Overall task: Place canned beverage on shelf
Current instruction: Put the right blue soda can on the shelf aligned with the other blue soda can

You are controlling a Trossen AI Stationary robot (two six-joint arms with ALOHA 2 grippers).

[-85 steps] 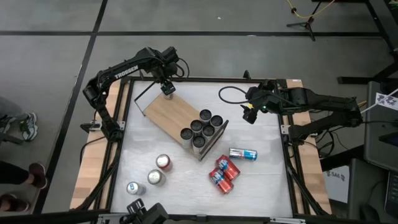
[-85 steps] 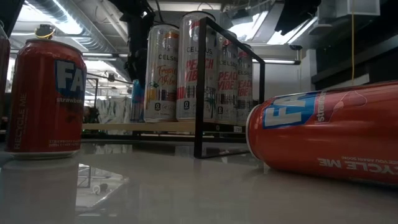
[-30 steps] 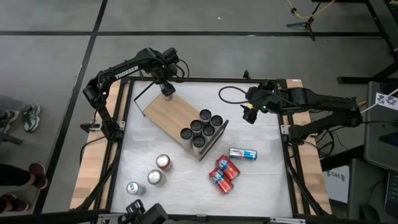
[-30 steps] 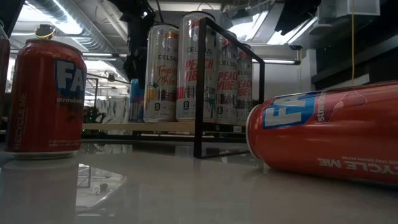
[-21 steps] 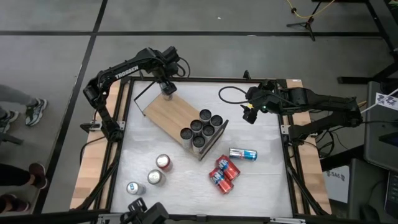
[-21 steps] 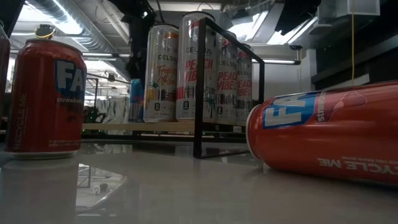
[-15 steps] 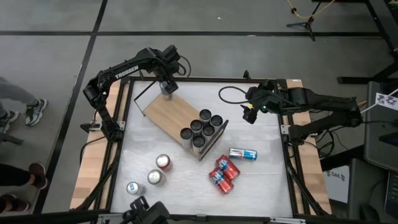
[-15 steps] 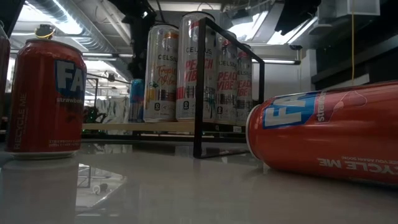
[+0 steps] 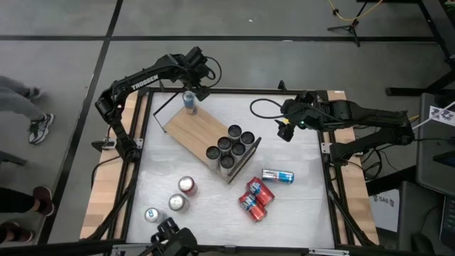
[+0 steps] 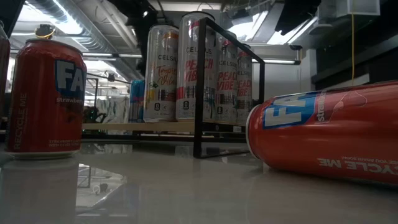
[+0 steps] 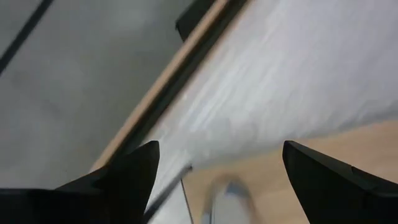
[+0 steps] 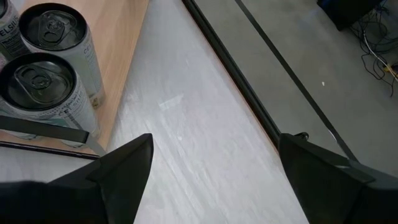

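**Now upright on the shelf's far corner, clear of the left gripper**

Standing alone: blue-and-silver can [image 9: 189, 101] on the far-left corner of the light-wood shelf [image 9: 201, 126], just below the left gripper [image 9: 197, 80], fingers spread wide and holding nothing. Slim, blue-banded, silver-topped. Clustered at the shelf's opposite end: six tall Celsius cans [image 9: 230, 144] behind the black wire frame [image 10: 200, 87]. Scattered on the white tabletop [image 9: 298, 192]: red Fanta cans [image 9: 255, 198], some lying, some upright. Parked at the table's right edge: right gripper [image 9: 285, 130], open and empty.
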